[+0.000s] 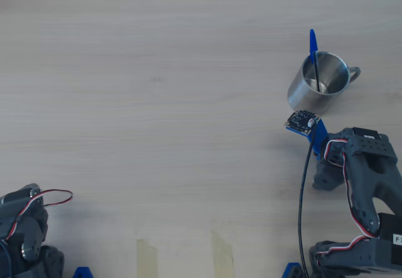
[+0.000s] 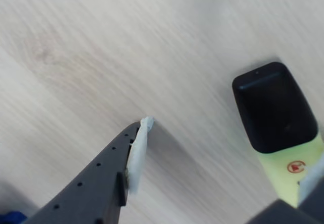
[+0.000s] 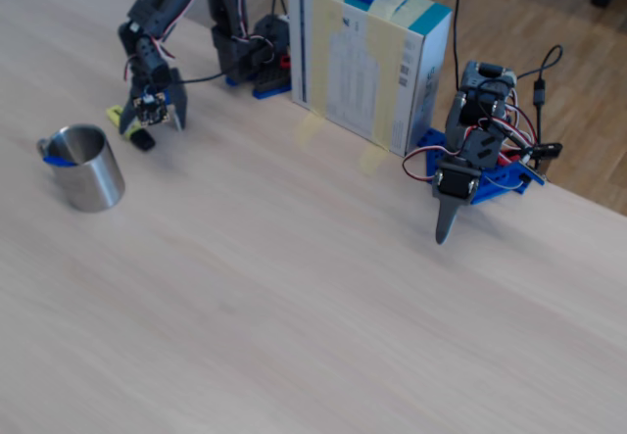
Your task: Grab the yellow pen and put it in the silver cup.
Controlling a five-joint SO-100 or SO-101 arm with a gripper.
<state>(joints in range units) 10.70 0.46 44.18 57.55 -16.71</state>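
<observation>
While my claw hangs spread just above the table, the yellow pen lies at its 3 o'clock in the wrist view, perhaps touching one padded finger's opposite. From overhead, the silver cup stands at 2 o'clock, holding a blue ballpoint.

A hobby robotics bench: pale wood-grain tabletop, two small arms clamped at its far edge, taped cardboard box, parquet floor beyond.
</observation>
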